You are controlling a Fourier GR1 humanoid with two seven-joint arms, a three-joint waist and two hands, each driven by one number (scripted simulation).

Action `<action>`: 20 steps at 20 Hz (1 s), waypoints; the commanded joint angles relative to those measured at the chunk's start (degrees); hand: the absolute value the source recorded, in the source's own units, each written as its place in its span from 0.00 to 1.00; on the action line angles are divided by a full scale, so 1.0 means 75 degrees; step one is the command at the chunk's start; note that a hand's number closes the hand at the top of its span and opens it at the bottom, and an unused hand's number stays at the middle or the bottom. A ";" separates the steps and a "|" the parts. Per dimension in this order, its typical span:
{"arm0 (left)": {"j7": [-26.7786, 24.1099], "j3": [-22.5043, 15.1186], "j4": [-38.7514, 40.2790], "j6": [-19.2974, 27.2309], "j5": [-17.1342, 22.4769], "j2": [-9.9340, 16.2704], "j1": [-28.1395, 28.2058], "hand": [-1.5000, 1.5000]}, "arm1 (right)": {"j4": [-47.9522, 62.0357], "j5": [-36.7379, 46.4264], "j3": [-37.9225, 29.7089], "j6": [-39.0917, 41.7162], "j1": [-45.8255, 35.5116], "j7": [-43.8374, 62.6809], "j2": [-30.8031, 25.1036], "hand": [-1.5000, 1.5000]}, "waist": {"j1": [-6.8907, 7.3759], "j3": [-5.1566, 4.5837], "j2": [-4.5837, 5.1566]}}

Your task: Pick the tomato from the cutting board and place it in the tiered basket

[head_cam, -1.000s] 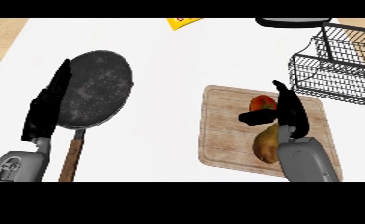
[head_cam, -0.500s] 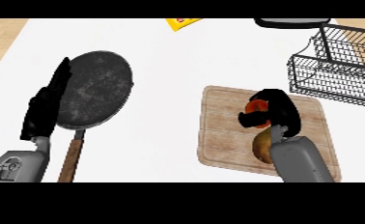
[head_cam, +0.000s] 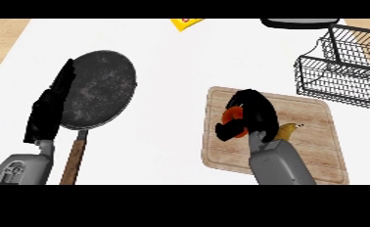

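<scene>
At the left the left hand (head_cam: pixel 49 108) rests with straight fingers beside the dark frying pan (head_cam: pixel 98 89), whose wooden handle (head_cam: pixel 72 160) points toward the lower edge, both well apart from the work. On the wooden cutting board (head_cam: pixel 318 138) the right hand (head_cam: pixel 253 113) is curled round the tomato (head_cam: pixel 233 116), which shows red at its left side; a tomato is probably light, smooth and easily bruised, so a hold wrapping its round middle seems safest. A yellowish fruit (head_cam: pixel 288 130) lies just beside the hand, and the tiered basket (head_cam: pixel 336 72) stands to the upper right, where its wire rim looks like the obstacle to lift over.
</scene>
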 commanded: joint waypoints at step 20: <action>-0.0123 0.0379 0.0134 -0.0356 -0.0002 0.0041 0.0096 0.50 | -0.3395 0.2164 -0.1118 0.1420 -0.3322 0.0894 -0.1100 1.00 | -0.0107 -0.0003 -0.0029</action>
